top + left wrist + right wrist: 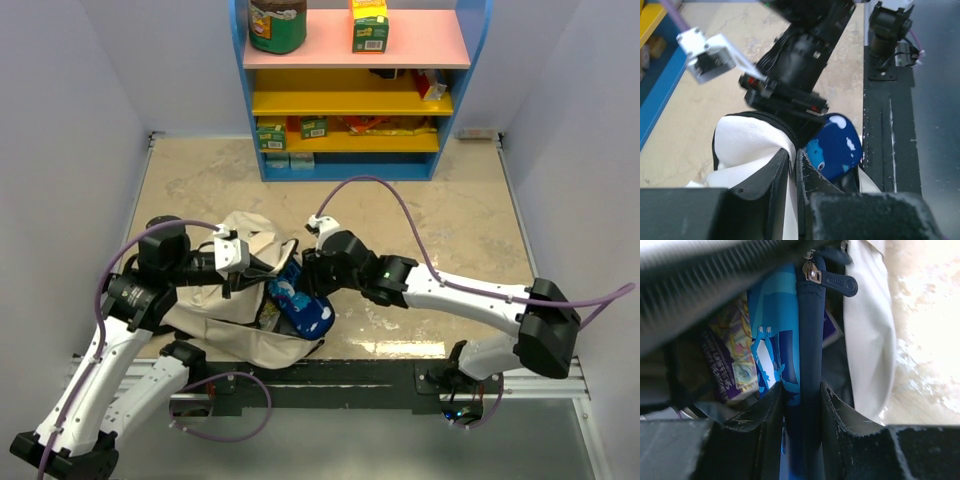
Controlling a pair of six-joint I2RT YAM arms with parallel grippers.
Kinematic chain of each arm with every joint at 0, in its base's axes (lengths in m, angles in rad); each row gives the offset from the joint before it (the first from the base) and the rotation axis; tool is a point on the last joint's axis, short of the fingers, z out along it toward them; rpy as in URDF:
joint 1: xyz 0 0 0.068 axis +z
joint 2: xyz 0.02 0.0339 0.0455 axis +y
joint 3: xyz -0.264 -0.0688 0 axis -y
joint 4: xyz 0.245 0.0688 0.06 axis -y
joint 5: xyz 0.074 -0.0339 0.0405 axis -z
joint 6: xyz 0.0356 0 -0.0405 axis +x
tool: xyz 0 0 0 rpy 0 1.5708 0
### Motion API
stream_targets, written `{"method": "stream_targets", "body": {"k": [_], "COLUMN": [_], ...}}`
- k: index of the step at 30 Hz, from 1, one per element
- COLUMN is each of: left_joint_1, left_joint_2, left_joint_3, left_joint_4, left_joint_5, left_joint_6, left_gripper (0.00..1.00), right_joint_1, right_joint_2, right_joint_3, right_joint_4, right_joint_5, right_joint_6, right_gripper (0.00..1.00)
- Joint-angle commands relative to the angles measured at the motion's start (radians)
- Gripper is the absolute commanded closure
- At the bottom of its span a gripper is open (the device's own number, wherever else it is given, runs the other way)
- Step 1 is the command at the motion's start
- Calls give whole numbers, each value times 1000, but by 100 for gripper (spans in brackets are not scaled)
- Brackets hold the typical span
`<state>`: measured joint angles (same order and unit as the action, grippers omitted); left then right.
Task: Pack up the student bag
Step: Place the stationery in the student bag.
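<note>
The beige canvas student bag (215, 320) lies at the near left of the table with its mouth facing right. My left gripper (236, 268) is shut on the bag's cream rim (760, 145), holding the opening up. My right gripper (312, 280) is shut on a blue pencil case (302, 305) with cartoon prints and holds it in the bag's mouth. In the right wrist view the case (790, 330) is pinched along its zipper edge (810, 340), and a purple book (730, 355) lies inside the dark lining. In the left wrist view the case (837, 147) sits just inside the opening.
A blue shelf unit (350, 90) with pink and yellow boards stands at the far side, holding a jar (277, 25) and boxes (369, 28). A black rail (330, 385) runs along the table's near edge. Beige tabletop (450, 220) stretches to the right of the bag.
</note>
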<state>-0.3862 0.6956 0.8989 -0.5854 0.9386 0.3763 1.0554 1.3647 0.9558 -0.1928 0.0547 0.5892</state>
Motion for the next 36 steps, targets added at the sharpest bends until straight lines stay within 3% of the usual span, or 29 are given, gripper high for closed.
{"method": "stream_targets", "body": {"k": [1, 10, 14, 15, 18, 22, 26, 28, 29, 35, 36], "left_joint_1": [-6, -6, -8, -6, -6, -6, -8, -8, -6, -8, -6], "left_joint_2": [4, -11, -10, -11, -24, -25, -45, -50, -48, -24, -16], "left_joint_3": [84, 58, 38, 34, 9, 12, 12, 15, 15, 29, 28], "left_joint_4": [151, 188, 229, 239, 256, 196, 71, 7, -51, -261, -280], "left_joint_5": [215, 180, 230, 245, 249, 243, 224, 209, 203, 170, 166], "left_joint_6": [-23, -57, -109, -140, -183, -142, -45, 48, 77, 324, 376], "left_gripper": [82, 81, 81, 81, 81, 82, 82, 82, 81, 78, 78], "right_joint_1": [23, 35, 34, 34, 29, 31, 31, 29, 28, 15, 14], "right_joint_2": [48, 50, 39, 22, 22, 111, 129, 102, 65, -156, -205], "right_joint_3": [101, 3, 28, 18, 21, 64, -1, -118, -188, -365, -374], "right_joint_4": [115, 239, 239, 301, 426, 489, 515, 546, 546, 376, 348], "right_joint_5": [-38, -10, 242, 360, 497, 493, 312, 243, 237, 283, 292], "right_joint_6": [-37, 12, 47, 46, 61, 116, 188, 269, 291, 365, 377], "right_gripper": [100, 100, 100, 100, 100, 99, 64, 53, 40, 4, 4]}}
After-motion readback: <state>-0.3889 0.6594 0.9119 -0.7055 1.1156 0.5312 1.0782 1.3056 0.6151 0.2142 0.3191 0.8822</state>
